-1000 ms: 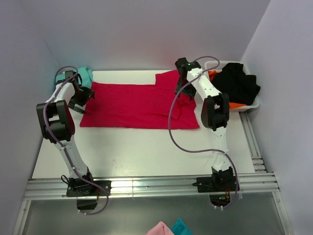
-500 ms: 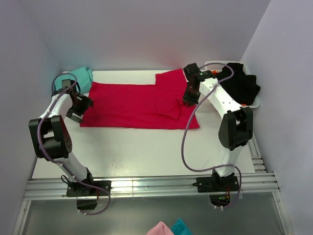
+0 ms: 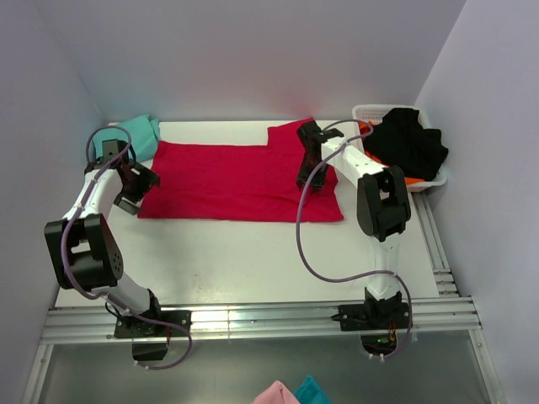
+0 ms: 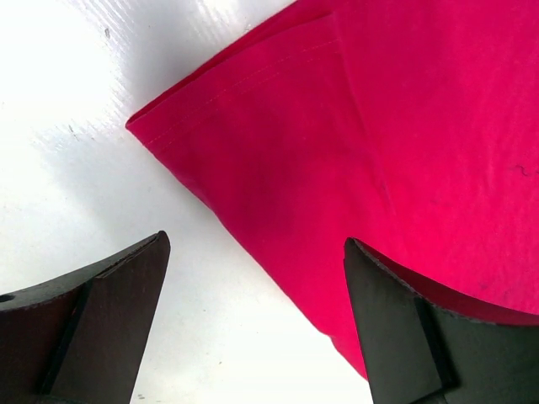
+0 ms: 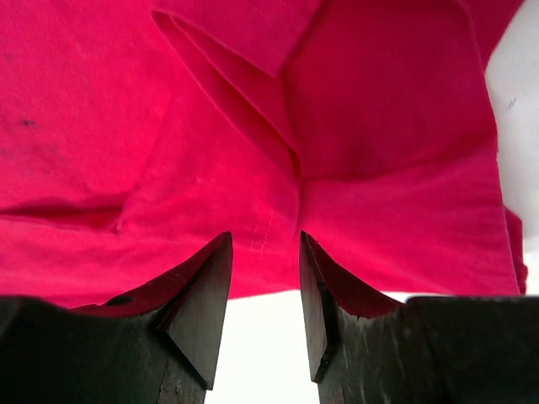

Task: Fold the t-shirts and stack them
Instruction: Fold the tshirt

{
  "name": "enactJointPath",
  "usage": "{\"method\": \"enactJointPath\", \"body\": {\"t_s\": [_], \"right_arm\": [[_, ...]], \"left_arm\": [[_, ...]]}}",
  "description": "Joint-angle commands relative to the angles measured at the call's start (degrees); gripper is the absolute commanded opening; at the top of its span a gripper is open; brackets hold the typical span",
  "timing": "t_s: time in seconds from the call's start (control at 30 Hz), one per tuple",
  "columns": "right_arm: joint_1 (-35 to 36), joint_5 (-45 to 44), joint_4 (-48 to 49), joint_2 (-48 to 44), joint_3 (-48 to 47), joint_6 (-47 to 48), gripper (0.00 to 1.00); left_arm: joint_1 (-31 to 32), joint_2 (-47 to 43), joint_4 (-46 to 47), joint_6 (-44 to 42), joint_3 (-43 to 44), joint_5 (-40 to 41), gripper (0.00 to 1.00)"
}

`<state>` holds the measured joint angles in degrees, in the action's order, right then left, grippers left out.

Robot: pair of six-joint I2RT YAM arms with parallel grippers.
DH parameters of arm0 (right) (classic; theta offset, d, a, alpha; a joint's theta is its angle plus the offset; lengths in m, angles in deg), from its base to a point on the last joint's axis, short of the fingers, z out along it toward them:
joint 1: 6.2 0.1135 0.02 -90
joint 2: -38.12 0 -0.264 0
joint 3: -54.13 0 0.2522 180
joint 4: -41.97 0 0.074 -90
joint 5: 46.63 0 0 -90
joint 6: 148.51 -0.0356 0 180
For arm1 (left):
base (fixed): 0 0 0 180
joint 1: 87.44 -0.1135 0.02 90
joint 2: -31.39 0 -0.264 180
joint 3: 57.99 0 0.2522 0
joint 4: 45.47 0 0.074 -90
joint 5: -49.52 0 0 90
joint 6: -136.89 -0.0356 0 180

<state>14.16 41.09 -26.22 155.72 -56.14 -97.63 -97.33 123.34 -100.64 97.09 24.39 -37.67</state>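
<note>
The table point(image 3: 253, 244) is unchanged; the crimson t-shirt point(image 3: 227, 181) lies spread across its far half exactly as a second ago, its near long side already folded over, with a flap turned over at its right end; the teal t-shirt point(image 3: 141, 130) sits bunched in the back left corner, just beside it; the change is the right arm, moved in a little from the crimson shirt's right edge; the right tool point(image 5: 265, 240) now hangs over that flap, jaws at a slim gap, gripping nothing; the left tool point(image 4: 257, 244) hovers wide open and empty over a left corner; next fold looks imminent.
</note>
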Motion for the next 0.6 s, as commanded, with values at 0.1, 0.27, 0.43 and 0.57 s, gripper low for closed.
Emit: {"method": "enactJointPath", "body": {"t_s": [0.1, 0.27, 0.43, 0.57], "right_arm": [[-0.1, -2.5, 1.8, 0.9, -2.0, -0.5, 0.44], [-0.1, -4.0, 3.2, 1.2, -0.4, -0.9, 0.44], [-0.3, -5.0, 4.2, 2.0, 0.7, -0.9, 0.44], [-0.4, -4.7, 5.0, 3.2, 0.6, -1.4, 0.44]], "left_arm": [[-0.1, -4.5, -1.0, -3.4, -2.3, 0.2, 0.91], [-0.2, -5.6, -0.8, -4.3, -3.3, 0.2, 0.91], [-0.3, -5.6, -0.7, -4.8, -3.6, -0.2, 0.91], [-0.3, -5.5, -1.1, -5.5, -3.1, 0.2, 0.91]]}}
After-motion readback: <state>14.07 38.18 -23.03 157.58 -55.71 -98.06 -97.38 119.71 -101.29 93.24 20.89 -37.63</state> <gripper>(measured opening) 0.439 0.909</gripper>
